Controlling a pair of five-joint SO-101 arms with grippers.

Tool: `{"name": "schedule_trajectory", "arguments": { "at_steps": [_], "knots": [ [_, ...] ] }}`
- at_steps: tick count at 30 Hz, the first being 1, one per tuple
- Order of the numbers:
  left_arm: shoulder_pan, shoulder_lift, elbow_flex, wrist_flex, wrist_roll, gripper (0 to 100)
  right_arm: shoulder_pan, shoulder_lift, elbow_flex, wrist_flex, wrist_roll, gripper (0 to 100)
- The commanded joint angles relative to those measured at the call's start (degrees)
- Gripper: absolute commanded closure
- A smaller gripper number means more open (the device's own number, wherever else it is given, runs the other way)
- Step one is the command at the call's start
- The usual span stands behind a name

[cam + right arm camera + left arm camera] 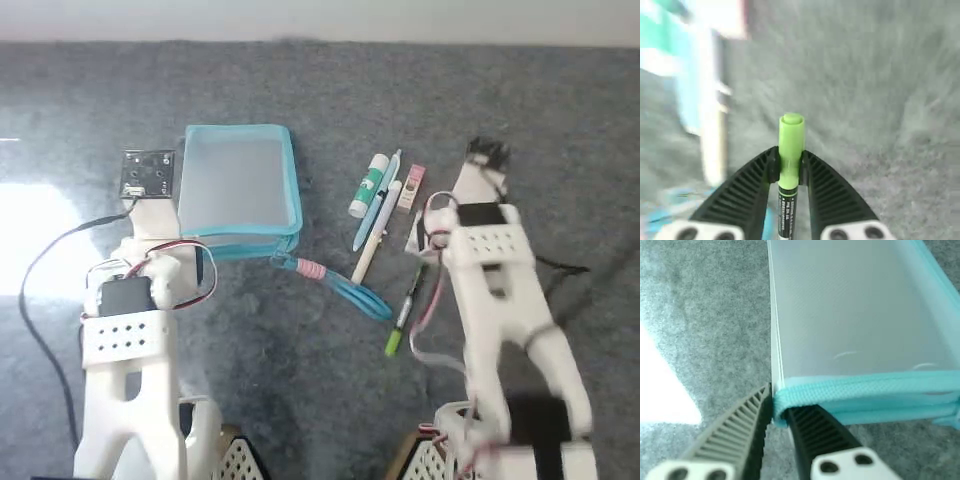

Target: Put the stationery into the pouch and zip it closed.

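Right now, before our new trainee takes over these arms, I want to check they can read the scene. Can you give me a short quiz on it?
1. True or false: the right arm's jaws are shut on the green-capped pen.
2. Where do the left arm's jaws grip the pouch? A: on its teal zipper edge, at a corner. B: on the middle of its clear face. C: nowhere, they are apart from it.
3. In the high view, which lies nearer the pouch, the glue stick or the small pink item?

Key: 1 true; 2 A; 3 the glue stick.
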Motion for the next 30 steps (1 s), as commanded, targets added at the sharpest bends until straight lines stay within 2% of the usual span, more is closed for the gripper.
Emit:
{"name": "schedule_trajectory", "arguments": {
  "at_steps": [1, 6, 8, 10, 17, 19, 23, 25, 27, 30],
  "knots": [
    [0.18, -1.05, -0.22, -1.23, 0.62, 99, -2.33, -22.55, -3.25, -4.26, 4.66, 99.3],
    [0.18, -1.05, -0.22, -1.23, 0.62, 99, -12.09, -45.58, 2.64, -19.38, 5.54, 99.3],
    [0.18, -1.05, -0.22, -1.23, 0.62, 99, -15.43, -50.59, 6.95, -24.40, 8.26, 99.3],
    [0.18, -0.97, -0.22, -1.23, 0.62, 99, -17.01, -52.35, 10.20, -24.48, 10.02, 99.3],
    [1.93, -0.79, -0.22, -1.23, 0.62, 99, -16.66, -48.75, 14.77, -14.99, 8.09, 99.3],
    [1.76, -0.70, -0.13, -1.14, 0.62, 99, -12.09, -46.20, 14.77, -10.15, 14.33, 99.3],
    [1.67, -1.05, 0.40, -1.23, 0.62, 99, -3.74, -37.14, 14.59, -2.42, 41.76, 99.3],
    [1.76, -1.05, 0.40, -1.23, 0.62, 99, -2.95, -31.43, 14.59, -1.89, 51.08, 99.2],
    [1.67, -1.05, 0.40, -1.23, 0.62, 99, -2.33, -25.89, 14.59, -4.18, 55.30, 99.2],
    [1.67, -1.05, 0.40, -1.23, 0.62, 99, -1.98, -19.21, 14.51, -11.03, 56.09, 99.2]
  ]
}}
